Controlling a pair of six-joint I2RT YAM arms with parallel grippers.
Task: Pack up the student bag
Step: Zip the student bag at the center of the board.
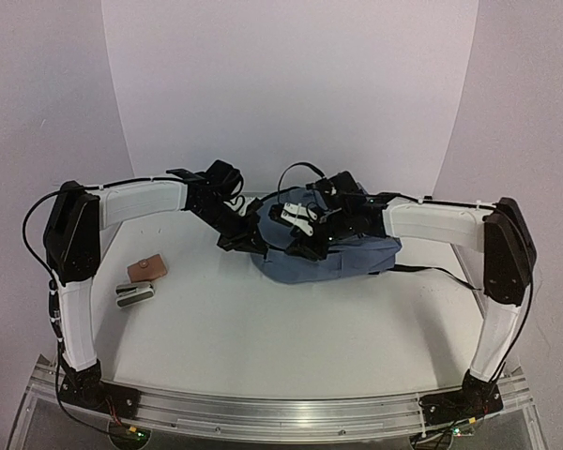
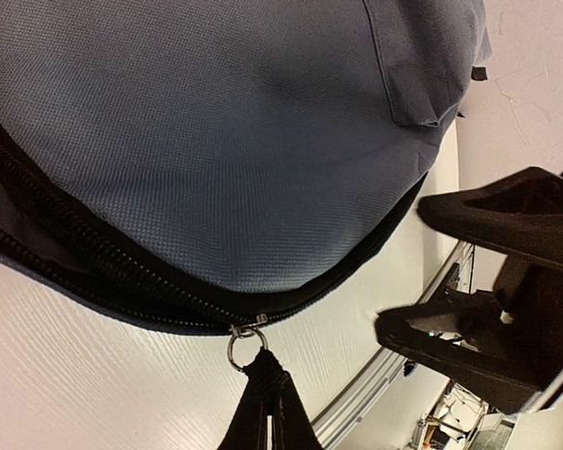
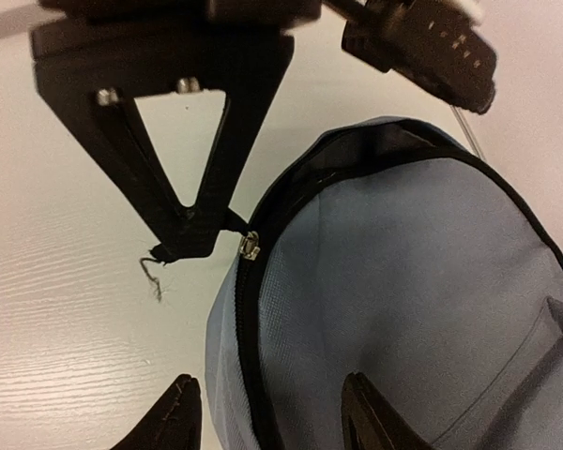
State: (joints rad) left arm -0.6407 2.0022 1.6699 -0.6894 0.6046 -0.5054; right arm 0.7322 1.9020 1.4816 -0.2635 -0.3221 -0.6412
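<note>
The left fingers (image 3: 230, 159) are shown pressed together, clamped on the short black fabric pull tab (image 3: 231, 222), which is joined by a small metal ring (image 2: 245, 345) to the silver zip slider (image 3: 251, 246). The right fingers (image 3: 174, 420) are held apart and closed on nothing. 1 tip is seen over the counter side and the other over the front panel, so the zip line below the slider is straddled.

The large soft slate-blue fabric backpack (image 1: 342, 255) lies on the white counter (image 1: 281, 328), at its middle and towards the far side, between the 2 arms. Above the slider the dark zip is parted around the arched top; below it the teeth are closed.

The step in hand is judged to be the running of the slider down the side, so that the mouth is widened. It is best done with the tab drawn along the line of the teeth, not away from the cloth. Meanwhile the fabric beside the slider should be pinned or pinched by the right fingers, so that the limp backpack is not dragged across the counter. A frayed thread (image 3: 155, 277) by the tab could be caught in the slider.

Well to the left, a small brown rectangular pouch (image 1: 148, 268) and a small grey-and-white oblong object (image 1: 134, 294) lie on the counter, not yet packed. No brand, label or writing can be read in any view.
</note>
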